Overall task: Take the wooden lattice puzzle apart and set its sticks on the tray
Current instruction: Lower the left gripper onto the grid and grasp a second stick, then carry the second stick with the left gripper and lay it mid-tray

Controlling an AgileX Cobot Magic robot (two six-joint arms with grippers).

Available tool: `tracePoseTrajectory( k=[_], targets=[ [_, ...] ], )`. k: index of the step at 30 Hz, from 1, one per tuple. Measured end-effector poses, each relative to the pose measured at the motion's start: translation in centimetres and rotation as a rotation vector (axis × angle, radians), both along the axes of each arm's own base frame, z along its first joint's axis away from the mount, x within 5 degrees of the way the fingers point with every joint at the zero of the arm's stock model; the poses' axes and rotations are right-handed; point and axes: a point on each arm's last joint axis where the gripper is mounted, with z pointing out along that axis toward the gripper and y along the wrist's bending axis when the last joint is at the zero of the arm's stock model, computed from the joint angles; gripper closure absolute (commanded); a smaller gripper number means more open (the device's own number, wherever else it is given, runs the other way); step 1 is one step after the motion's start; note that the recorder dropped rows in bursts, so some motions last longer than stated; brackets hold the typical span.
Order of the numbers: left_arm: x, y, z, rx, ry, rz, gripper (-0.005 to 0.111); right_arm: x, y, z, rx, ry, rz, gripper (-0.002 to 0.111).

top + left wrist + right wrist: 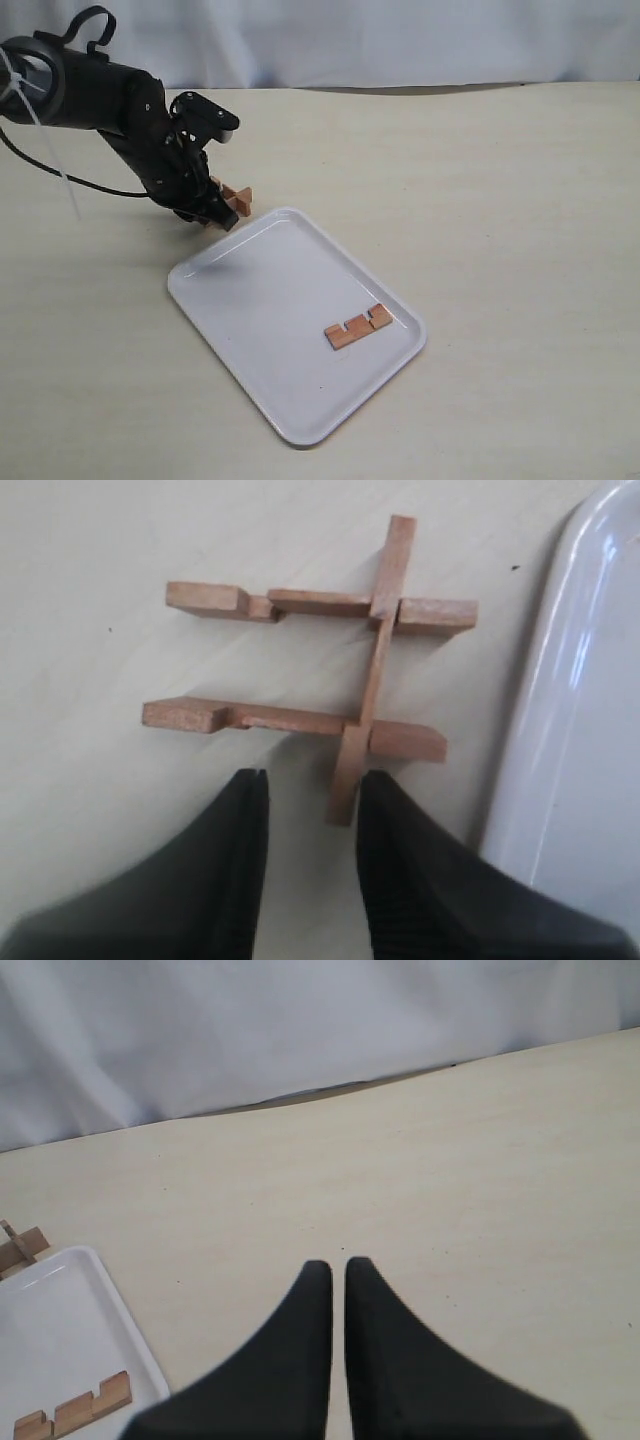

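Note:
The wooden lattice puzzle (234, 199) lies on the table just off the tray's far corner. In the left wrist view the puzzle (385, 610) shows as three sticks: two parallel bars with one bar crossing them. My left gripper (310, 780) is open right at it, and the crossing bar's free end (345, 795) pokes into the gap beside one finger (400, 830). On the white tray (260, 290) a single notched stick (357, 326) rests near the right rim. My right gripper (338, 1265) hangs shut and empty above bare table, outside the exterior view.
The tray's rim (580, 730) runs close beside the puzzle. In the right wrist view the tray corner (60, 1330), the loose stick (75, 1412) and an end of the puzzle (20, 1245) show. A pale cloth backdrop (400, 40) stands behind the table.

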Motion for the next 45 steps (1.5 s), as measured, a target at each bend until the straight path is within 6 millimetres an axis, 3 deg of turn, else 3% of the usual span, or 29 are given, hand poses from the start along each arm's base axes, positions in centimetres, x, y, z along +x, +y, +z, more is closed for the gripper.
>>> tracePoseTrajectory(
  k=[14, 15, 18, 21, 25, 33, 37, 45],
  targets=[
    [-0.2, -0.6, -0.5, -0.013, 0.015, -0.017, 0.078, 0.0, 0.0, 0.0, 0.0, 0.0, 0.0, 0.104],
    [-0.2, -0.6, -0.8, -0.01, 0.022, -0.016, 0.079, 0.0, 0.0, 0.0, 0.0, 0.0, 0.0, 0.104],
    [-0.2, -0.6, -0.9, -0.007, 0.019, -0.019, 0.107, 0.0, 0.0, 0.0, 0.0, 0.0, 0.0, 0.104],
    [-0.1, -0.5, -0.9, 0.016, 0.01, -0.041, 0.107, 0.0, 0.0, 0.0, 0.0, 0.0, 0.0, 0.104],
    [-0.2, -0.4, 0.6, 0.013, -0.014, -0.046, 0.107, 0.0, 0.0, 0.0, 0.0, 0.0, 0.0, 0.104],
    [-1.2, -1.1, 6.4, -0.101, -0.091, -0.009, 0.107, 0.0, 0.0, 0.0, 0.0, 0.0, 0.0, 0.104],
    [-2.9, -3.9, 7.2, -0.148, -0.067, -0.063, 0.107, 0.0, 0.0, 0.0, 0.0, 0.0, 0.0, 0.104],
    [-8.6, -11.5, 4.9, -0.109, 0.067, -0.295, 0.107, 0.0, 0.0, 0.0, 0.0, 0.0, 0.0, 0.104]
  ],
)
